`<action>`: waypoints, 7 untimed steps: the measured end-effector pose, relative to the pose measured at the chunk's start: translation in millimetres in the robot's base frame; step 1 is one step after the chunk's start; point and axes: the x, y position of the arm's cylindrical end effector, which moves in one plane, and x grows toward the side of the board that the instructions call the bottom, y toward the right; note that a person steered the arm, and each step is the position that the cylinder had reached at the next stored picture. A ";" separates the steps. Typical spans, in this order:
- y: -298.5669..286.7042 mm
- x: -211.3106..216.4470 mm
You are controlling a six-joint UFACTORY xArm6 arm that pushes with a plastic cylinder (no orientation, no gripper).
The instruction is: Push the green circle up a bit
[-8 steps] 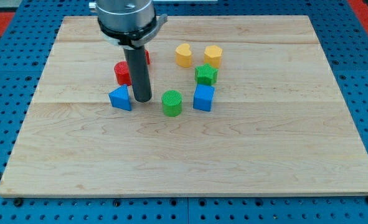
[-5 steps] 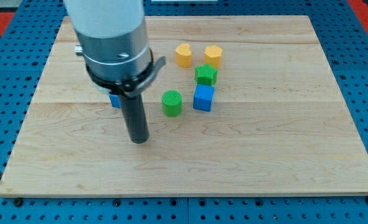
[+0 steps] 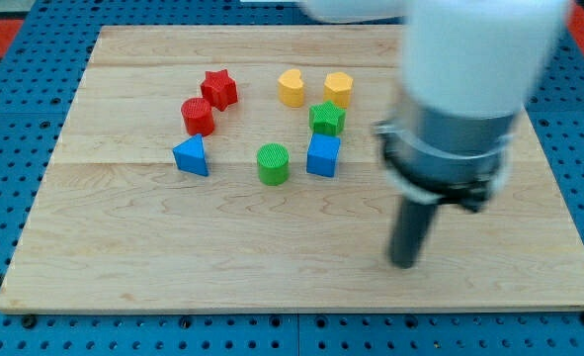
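Camera view: my tip (image 3: 403, 263) sits lower-right of green circle (image 3: 272, 163)

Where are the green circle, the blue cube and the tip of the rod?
green circle (image 3: 273, 160), camera view, on its top face.
blue cube (image 3: 323, 155), camera view, on its front face.
my tip (image 3: 403, 263), camera view, on the rod's very lower end.

My arm is hanging over the view's right side, its thick pale and grey body blurred. My dark rod is pointing straight down, and my tip (image 3: 403, 263) is moving fast low toward the view's bottom right.
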 end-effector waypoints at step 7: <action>-143.9 -42.7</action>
